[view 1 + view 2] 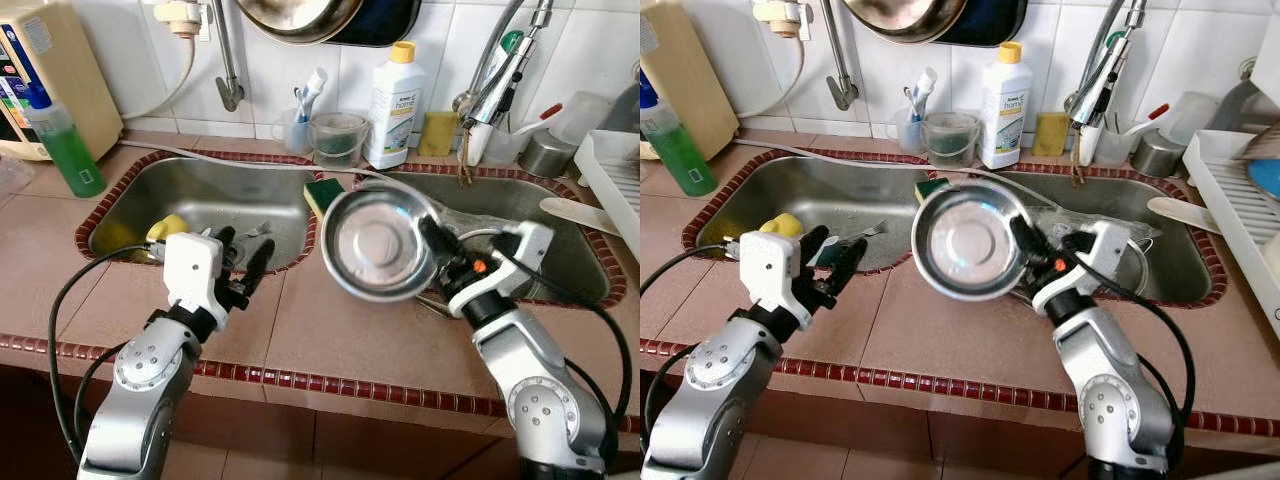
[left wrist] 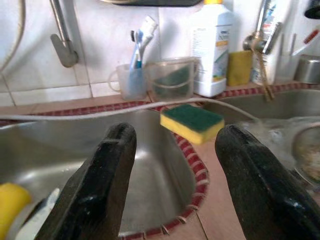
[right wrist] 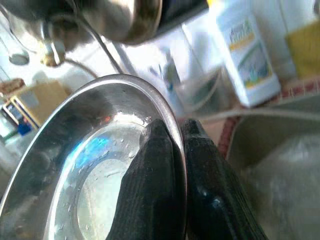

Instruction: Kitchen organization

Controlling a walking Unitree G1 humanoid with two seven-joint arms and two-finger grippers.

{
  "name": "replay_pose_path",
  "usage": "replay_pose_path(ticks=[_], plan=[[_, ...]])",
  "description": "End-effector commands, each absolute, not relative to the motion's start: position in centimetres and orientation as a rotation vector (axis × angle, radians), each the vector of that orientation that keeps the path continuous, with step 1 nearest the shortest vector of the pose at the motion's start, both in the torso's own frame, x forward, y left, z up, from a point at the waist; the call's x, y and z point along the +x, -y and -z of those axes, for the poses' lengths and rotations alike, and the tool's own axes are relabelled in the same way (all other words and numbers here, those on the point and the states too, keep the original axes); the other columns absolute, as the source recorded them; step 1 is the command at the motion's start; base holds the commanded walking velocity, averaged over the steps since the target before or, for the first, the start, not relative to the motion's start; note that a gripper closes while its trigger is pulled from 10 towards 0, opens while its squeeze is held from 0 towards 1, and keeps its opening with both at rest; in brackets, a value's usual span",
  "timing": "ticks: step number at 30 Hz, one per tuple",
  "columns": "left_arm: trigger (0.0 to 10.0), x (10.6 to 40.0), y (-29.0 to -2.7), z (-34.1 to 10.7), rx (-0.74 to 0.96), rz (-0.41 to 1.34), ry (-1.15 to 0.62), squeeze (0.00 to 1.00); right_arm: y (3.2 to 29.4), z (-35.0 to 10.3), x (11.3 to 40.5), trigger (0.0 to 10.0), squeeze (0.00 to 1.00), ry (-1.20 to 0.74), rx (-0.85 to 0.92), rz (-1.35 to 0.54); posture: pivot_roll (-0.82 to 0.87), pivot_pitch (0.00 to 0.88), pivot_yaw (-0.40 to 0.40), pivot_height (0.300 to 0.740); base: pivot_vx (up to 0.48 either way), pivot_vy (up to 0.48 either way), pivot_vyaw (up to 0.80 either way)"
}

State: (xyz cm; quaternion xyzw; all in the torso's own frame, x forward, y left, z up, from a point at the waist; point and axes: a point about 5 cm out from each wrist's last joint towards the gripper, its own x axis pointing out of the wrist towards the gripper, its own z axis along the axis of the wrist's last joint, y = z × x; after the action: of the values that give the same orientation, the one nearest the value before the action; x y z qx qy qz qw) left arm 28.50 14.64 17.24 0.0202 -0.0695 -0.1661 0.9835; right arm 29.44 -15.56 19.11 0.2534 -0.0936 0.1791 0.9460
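A round steel bowl point(image 1: 377, 243) hangs tilted above the counter strip between the two sinks, its inside facing me. My right gripper point(image 1: 432, 238) is shut on its rim, one finger inside and one outside, as the right wrist view shows on the steel bowl point(image 3: 95, 170). My left gripper point(image 1: 243, 268) stands open over the front edge of the left sink point(image 1: 200, 190), nothing between its fingers point(image 2: 100, 185). A yellow-green sponge point(image 2: 191, 122) rests on the divider ahead of it.
The left sink holds a yellow item point(image 1: 165, 229) and cutlery. More steel ware lies in the right sink point(image 1: 540, 215). A dish rack point(image 1: 612, 180) stands at the far right. Soap bottle point(image 1: 391, 104), cups, green bottle point(image 1: 62, 145) and faucet point(image 1: 497, 75) line the back wall.
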Motion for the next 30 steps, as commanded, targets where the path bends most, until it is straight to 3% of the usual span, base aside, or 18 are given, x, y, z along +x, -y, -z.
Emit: replay_pose_path(ticks=[1, 3, 4, 5, 21, 30], plan=[[10.0, 29.0, -15.2, -17.4, 0.054, 0.295, 0.150, 0.00, 15.7, -19.5, 29.7, 10.0, 0.44, 0.236, 0.479, -0.344, -0.08, 0.021, 0.001, 0.740, 0.000, 0.000, 0.00], [10.0, 29.4, -15.4, -17.9, 0.046, 0.276, 0.177, 0.00, 15.6, -20.1, 29.8, 10.0, 0.39, 0.291, 0.435, -0.334, -0.08, 0.016, 0.006, 0.740, 0.000, 0.000, 0.00], [10.0, 29.6, -15.5, -18.2, 0.039, 0.270, 0.183, 0.00, 15.5, -20.4, 29.9, 10.0, 0.05, 0.310, 0.434, -0.333, -0.08, 0.011, 0.012, 0.740, 0.000, 0.000, 0.00], [10.0, 29.7, -15.5, -18.1, 0.029, 0.274, 0.178, 0.00, 15.3, -20.5, 29.9, 10.0, 0.00, 0.325, 0.422, -0.334, -0.08, 0.008, 0.018, 0.740, 0.000, 0.000, 0.00], [10.0, 31.2, -16.1, -18.5, -0.035, 0.252, 0.192, 0.00, 14.4, -19.4, 29.9, 10.0, 0.00, 0.400, 0.179, -0.266, -0.08, 0.000, 0.046, 0.740, 0.000, 0.000, 0.00], [10.0, 31.2, -15.7, -18.0, -0.041, 0.251, 0.174, 0.00, 14.6, -19.0, 29.8, 10.0, 0.00, 0.395, 0.153, -0.243, -0.09, 0.000, 0.043, 0.740, 0.000, 0.000, 0.00]])
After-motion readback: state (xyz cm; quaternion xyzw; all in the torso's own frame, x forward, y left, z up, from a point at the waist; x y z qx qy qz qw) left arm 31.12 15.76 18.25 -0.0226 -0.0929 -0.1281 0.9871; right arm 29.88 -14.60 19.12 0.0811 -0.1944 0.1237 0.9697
